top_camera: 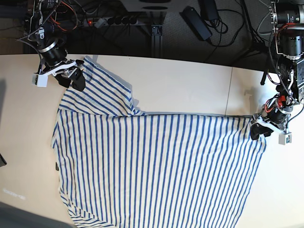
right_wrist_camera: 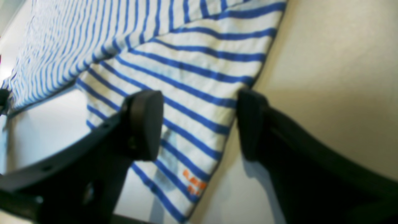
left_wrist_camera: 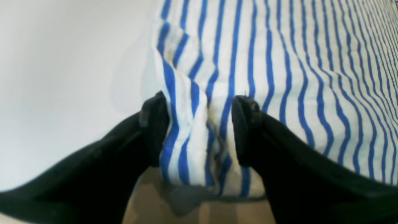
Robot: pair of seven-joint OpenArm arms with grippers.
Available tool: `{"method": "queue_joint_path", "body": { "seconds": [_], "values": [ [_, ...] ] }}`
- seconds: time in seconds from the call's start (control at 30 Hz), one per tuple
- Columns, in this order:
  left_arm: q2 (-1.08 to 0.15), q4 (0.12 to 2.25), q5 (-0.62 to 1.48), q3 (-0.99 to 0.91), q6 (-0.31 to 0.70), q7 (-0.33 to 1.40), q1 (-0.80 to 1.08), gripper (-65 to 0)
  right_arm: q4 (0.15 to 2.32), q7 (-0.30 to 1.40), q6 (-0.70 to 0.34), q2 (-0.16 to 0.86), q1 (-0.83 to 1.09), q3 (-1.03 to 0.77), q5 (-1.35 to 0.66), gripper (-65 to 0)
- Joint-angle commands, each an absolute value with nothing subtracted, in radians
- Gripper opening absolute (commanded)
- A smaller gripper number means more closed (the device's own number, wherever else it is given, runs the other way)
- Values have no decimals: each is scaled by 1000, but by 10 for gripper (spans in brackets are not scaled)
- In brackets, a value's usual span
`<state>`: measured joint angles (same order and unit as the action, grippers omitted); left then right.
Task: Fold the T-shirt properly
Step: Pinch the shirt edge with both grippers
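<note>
T-shirt (top_camera: 156, 171) lies spread flat on the pale table (top_camera: 190, 85), filling the middle and the 6 o'clock half of the base view, stripes running roughly 12-to-6. One sleeve sticks out toward 10 o'clock; the far corner of the cloth reaches 3 o'clock.

Left gripper (top_camera: 261, 129), at 3 o'clock in the base view, sits right at that corner. Seen from its wrist camera, left gripper (left_wrist_camera: 200, 107) has both black fingers (left_wrist_camera: 155, 124) set apart with a bunched ridge of striped fabric (left_wrist_camera: 192, 137) standing up between them. The 9 o'clock finger touches the fold's edge; the 3 o'clock finger rests against or just over the cloth. Jaws wide, not pinched together; whether they press the ridge I cannot tell.

Right gripper (top_camera: 76, 78), at 10 o'clock in the base view, is over the sleeve end. From its wrist camera, right gripper (right_wrist_camera: 200, 124) also has fingers (right_wrist_camera: 146, 124) well apart, straddling the sleeve (right_wrist_camera: 192, 102). The sleeve's hem edge runs just beside the 3 o'clock finger; the 9 o'clock finger hovers over striped cloth. Small orange lettering (right_wrist_camera: 193, 184) shows near the sleeve corner at 6 o'clock. Bare table lies beyond the hem.
</note>
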<state>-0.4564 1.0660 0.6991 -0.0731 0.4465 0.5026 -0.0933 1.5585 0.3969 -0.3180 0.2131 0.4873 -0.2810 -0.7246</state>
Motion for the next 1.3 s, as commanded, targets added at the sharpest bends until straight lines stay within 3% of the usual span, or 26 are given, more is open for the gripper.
{"method": "queue_joint_path", "body": {
  "seconds": [0.0, 0.1, 0.13, 0.27, 0.3, 0.37, 0.83, 1.0, 1.27],
  "values": [
    [-446, 1056, 656, -63, 429, 607, -83, -292, 1548, 486, -345, 213, 505, -273, -688, -264],
    [-440, 1056, 645, -63, 430, 607, -83, -326, 1548, 486, -345, 213, 505, -273, -686, -272],
    [-441, 1056, 636, -63, 430, 606, -83, -364, 1548, 486, -345, 213, 505, -273, -678, -309],
    [-441, 1057, 572, -63, 431, 566, -83, -558, 1548, 463, -344, 213, 505, -273, -643, -630],
    [-441, 1057, 561, -63, 431, 551, -83, -600, 1548, 463, -344, 213, 505, -273, -643, -650],
    [-444, 1057, 545, -63, 433, 530, -83, -650, 1548, 463, -344, 212, 505, -273, -642, -650],
    [-483, 1175, 686, -163, 686, 575, -83, -650, 1654, 495, -346, 218, 505, -297, -595, -650],
    [-505, 1254, 820, -245, 698, 694, -83, -650, 1761, 529, -349, 260, 505, -350, -656, -650],
    [-548, 1278, 863, -245, 698, 700, -106, -650, 1851, 528, -384, 375, 455, -414, -692, -650]
  ]
}}
